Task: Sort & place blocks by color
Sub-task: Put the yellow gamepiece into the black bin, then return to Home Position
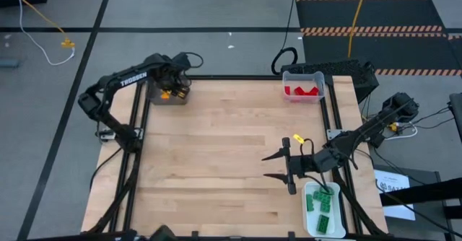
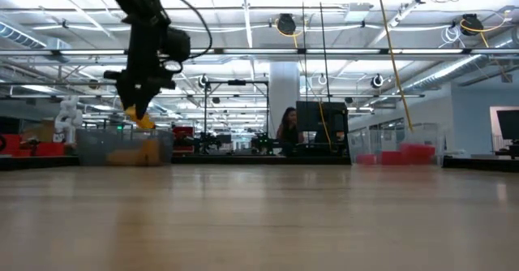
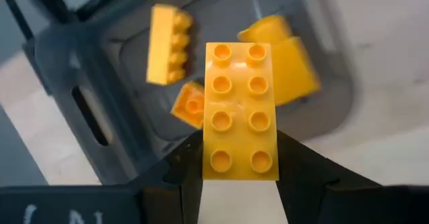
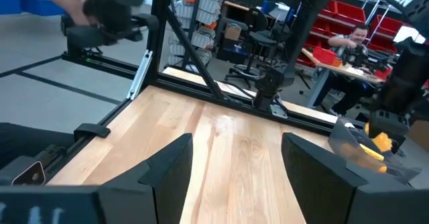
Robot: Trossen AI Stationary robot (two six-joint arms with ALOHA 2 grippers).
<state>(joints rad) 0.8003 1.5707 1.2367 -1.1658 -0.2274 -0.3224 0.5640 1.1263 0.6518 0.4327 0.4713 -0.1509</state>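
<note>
While held, one yellow block (image 3: 240, 110), four binned.

I am seeing three bins: a grey bin (image 1: 167, 97) holding yellows, a clear bin (image 1: 303, 85) holding reds, and a white tray (image 1: 323, 209) holding greens. I am counting five yellow blocks: one in my left gripper (image 3: 239, 172) and four lying in the grey bin. About four green blocks (image 1: 322, 201) are showing; the red ones (image 1: 302, 91) I cannot count.

The yellow block (image 3: 240, 110) hides part of the bin (image 3: 134, 63), whose loose blocks look blurred.
</note>
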